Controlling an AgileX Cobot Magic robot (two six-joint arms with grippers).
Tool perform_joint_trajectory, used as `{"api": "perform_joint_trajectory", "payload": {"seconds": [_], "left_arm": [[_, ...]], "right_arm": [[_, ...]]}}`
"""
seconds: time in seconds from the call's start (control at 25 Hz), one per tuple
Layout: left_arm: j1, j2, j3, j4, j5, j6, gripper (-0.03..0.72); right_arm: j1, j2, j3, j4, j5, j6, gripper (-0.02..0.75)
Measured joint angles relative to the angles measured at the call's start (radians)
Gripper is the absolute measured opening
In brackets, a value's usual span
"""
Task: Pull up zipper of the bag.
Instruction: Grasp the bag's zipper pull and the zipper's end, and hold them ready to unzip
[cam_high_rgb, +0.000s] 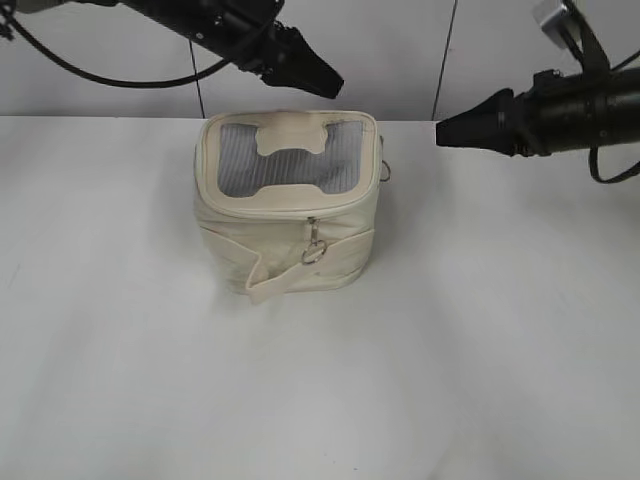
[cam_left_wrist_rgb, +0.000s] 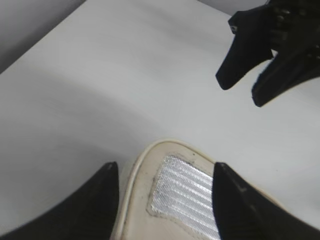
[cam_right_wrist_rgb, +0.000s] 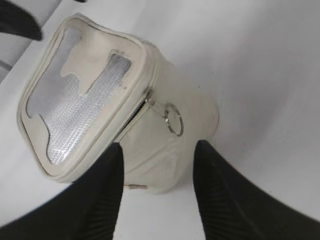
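- A cream bag (cam_high_rgb: 288, 215) sits upright near the middle of a white table (cam_high_rgb: 120, 350), its mesh-panelled top (cam_high_rgb: 285, 160) facing up.
- The zipper (cam_high_rgb: 270, 215) runs along the seam just under the top panel; its pull (cam_high_rgb: 312, 232) hangs on the front face with a metal ring (cam_high_rgb: 314, 252) below it.
- A loose strap (cam_high_rgb: 290, 275) lies angled across the lower front of the bag.
- A second small ring (cam_high_rgb: 385, 171) shows at the bag's right side.
- The left gripper (cam_high_rgb: 325, 82) hovers above the bag's rear edge, clear of the fabric.
- In the left wrist view the left gripper (cam_left_wrist_rgb: 165, 185) has its fingers (cam_left_wrist_rgb: 107, 192) spread wide, straddling a corner of the top panel (cam_left_wrist_rgb: 185, 195) from above.
- The right gripper (cam_high_rgb: 445, 132) hangs in the air to the right of the bag, level with its top and apart from it.
- In the right wrist view the right gripper (cam_right_wrist_rgb: 157, 165) is also spread, its fingers (cam_right_wrist_rgb: 107, 185) framing the side of the bag (cam_right_wrist_rgb: 170, 145) below the ring (cam_right_wrist_rgb: 174, 119).
- Neither gripper holds anything.
- The left wrist view also catches the right gripper (cam_left_wrist_rgb: 242, 92) over the bare table (cam_left_wrist_rgb: 100, 90).
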Motion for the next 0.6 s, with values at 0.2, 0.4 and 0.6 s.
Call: {"api": "perform_joint_trajectory", "payload": {"seconds": [0.2,0.4,0.6], "left_arm": [[-0.012,0.13,-0.184,0.061,0.031,-0.08,0.458],[-0.011,0.147,-0.193,0.113,0.036,-0.101,0.458],[-0.011,0.176,-0.195,0.127,0.036,-0.155,0.453]], "right_arm": [[0.0,-0.001,0.141,0.251,-0.058,-0.369,0.407],[0.012,0.028,0.141,0.322,-0.059,-0.473,0.433],[0.049,0.068,0.125,0.33,-0.063,-0.505,0.433]]}}
